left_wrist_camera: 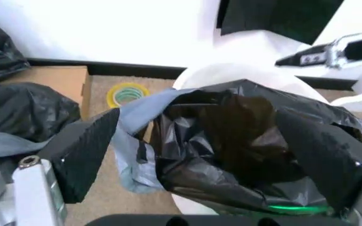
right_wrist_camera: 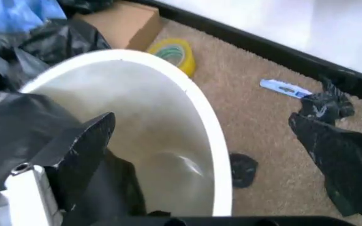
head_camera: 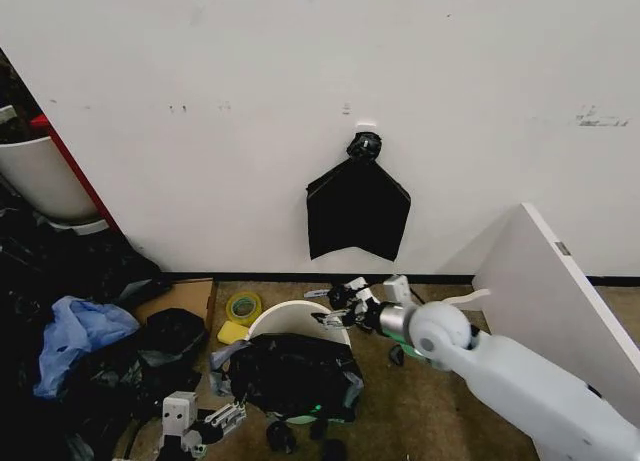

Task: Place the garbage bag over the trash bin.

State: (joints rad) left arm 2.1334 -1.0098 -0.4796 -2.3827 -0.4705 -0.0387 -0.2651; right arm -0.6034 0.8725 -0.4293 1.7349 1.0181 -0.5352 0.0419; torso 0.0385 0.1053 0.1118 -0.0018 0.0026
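Observation:
The trash bin (head_camera: 290, 316) is a small white pail on the carpet by the wall. The garbage bag (head_camera: 295, 374), glossy wrinkled black film, is bunched over the bin's near side and hangs down its front. My right gripper (head_camera: 336, 307) is open at the bin's far right rim (right_wrist_camera: 201, 113); its dark fingers (right_wrist_camera: 83, 148) straddle the rim and hold nothing. My left gripper (head_camera: 233, 415) sits low at the bag's near left. It is open, with its fingers (left_wrist_camera: 83, 150) spread wide and the bag (left_wrist_camera: 231, 146) just beyond them.
A yellow tape roll (head_camera: 243, 307) and a cardboard box (head_camera: 180, 299) lie left of the bin. A heap of black bags with blue cloth (head_camera: 75, 331) fills the left. A flat sheaf of bags (head_camera: 357, 216) hangs on the wall. A white board (head_camera: 555, 291) leans at right.

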